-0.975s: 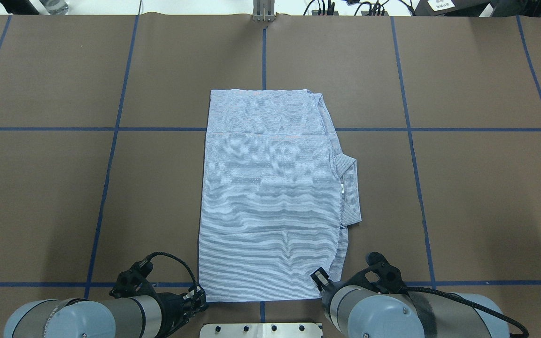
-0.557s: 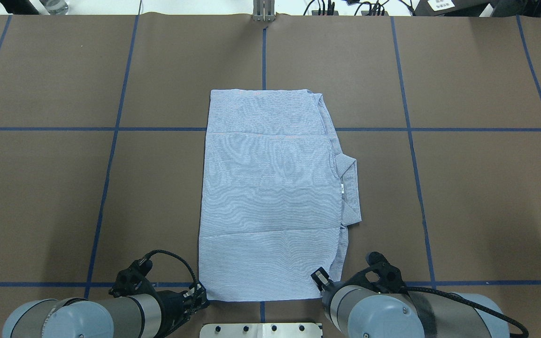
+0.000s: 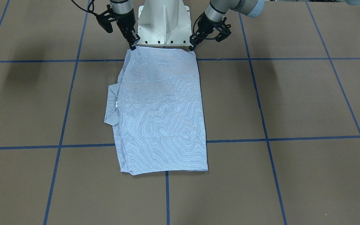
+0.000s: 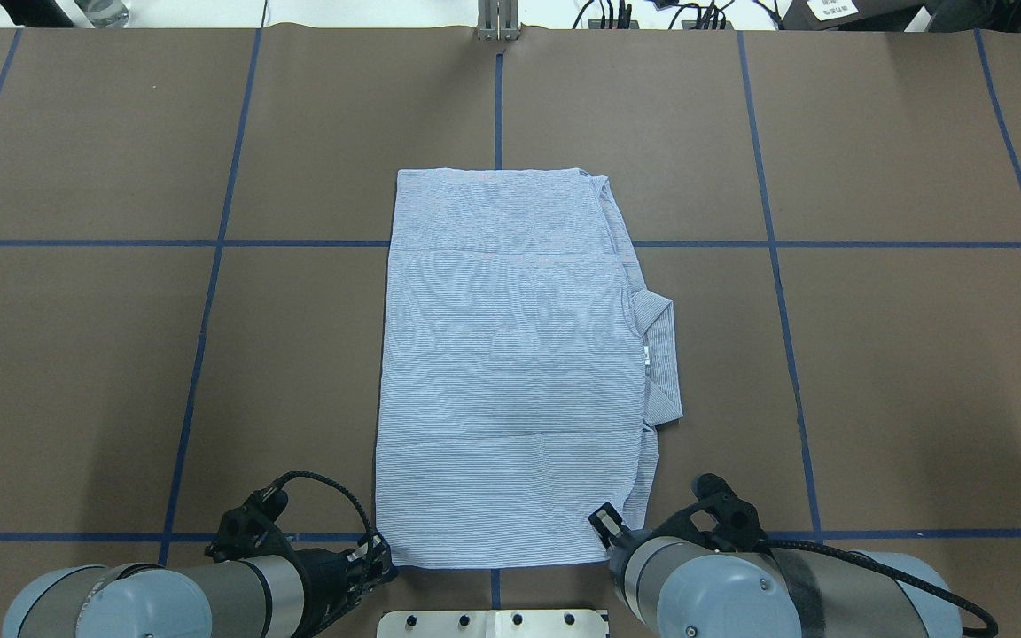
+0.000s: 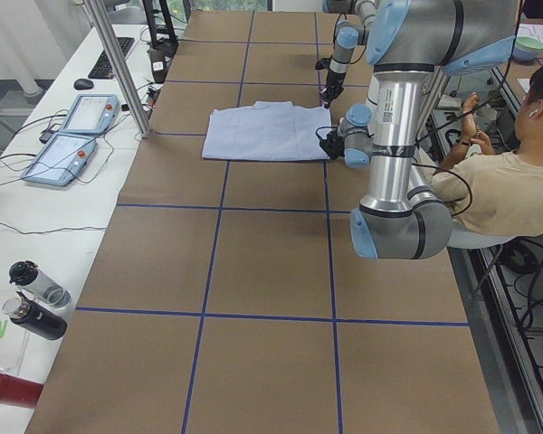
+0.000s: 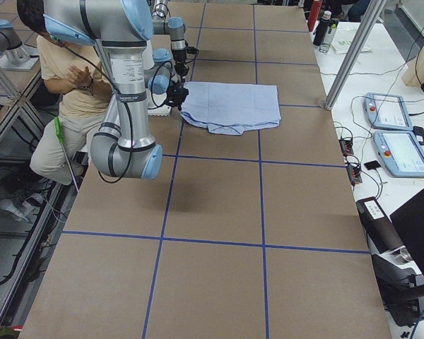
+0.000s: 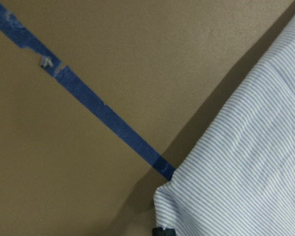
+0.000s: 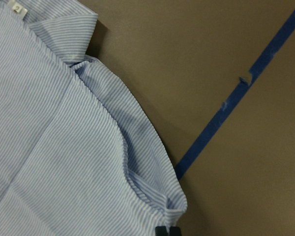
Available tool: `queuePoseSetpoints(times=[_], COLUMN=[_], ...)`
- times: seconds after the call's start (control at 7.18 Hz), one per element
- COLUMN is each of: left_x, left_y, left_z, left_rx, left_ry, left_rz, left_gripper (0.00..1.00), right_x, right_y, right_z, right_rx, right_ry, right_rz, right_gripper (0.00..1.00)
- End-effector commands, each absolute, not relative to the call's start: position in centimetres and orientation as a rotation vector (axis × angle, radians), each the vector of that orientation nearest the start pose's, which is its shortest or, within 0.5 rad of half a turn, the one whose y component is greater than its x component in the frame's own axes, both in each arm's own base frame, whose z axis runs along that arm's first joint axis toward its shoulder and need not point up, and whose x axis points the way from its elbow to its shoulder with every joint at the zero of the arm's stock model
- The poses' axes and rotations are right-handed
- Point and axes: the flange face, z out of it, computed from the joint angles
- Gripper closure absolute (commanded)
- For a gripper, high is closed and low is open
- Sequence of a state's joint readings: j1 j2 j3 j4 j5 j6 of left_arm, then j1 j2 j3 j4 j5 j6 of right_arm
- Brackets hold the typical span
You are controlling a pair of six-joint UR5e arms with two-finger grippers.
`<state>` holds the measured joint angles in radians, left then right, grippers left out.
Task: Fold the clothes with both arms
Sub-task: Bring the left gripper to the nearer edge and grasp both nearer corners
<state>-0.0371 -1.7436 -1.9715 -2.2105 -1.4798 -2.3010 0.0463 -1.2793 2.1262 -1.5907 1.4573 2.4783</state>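
Left jaws: the left gripper is down at the shirt's near-left corner; its wrist camera shows the cloth bunched up right at the black tip, so I take the jaws to be pinched together on that corner
Shirt: the shirt lies flat in the middle of the table as a tidy tall rectangle running away from the robot, with no sleeve showing
Collar: the collar pokes out of the long right-hand edge about halfway along, with the white label showing beside it
Right jaws: the right gripper sits at the near-right corner, and by its wrist view the jaws look closed on the layered hem there
Done: I'd say the lengthwise folds are finished, sleeves tucked inside
Left: the cross fold, I reckon; both held corners would be carried over towards the far edge, and the near edge is barely off the table, so that has hardly begun
Risk: the right corner has loose layers that could slip apart when lifted
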Motion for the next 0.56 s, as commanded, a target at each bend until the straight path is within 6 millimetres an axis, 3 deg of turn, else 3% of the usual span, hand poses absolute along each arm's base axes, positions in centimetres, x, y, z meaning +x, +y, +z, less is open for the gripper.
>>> queuePoseSetpoints(times=[0.0, 0.42], left_x=[50.6, 46.1], left_y=[-16.4, -16.5], left_z=[28.5, 23.8], left_rx=[-0.366, -0.391], left_ry=[1.250, 1.329], left_rz=[-0.717, -0.714], left_gripper=[1.00, 1.00], right_x=[-51.0, -46.9], right_y=[-17.5, -18.7], right_z=[26.4, 23.3], right_rx=[-0.259, -0.272], right_ry=[-0.841, -0.899], right_rz=[0.954, 0.977], right_gripper=[1.00, 1.00])
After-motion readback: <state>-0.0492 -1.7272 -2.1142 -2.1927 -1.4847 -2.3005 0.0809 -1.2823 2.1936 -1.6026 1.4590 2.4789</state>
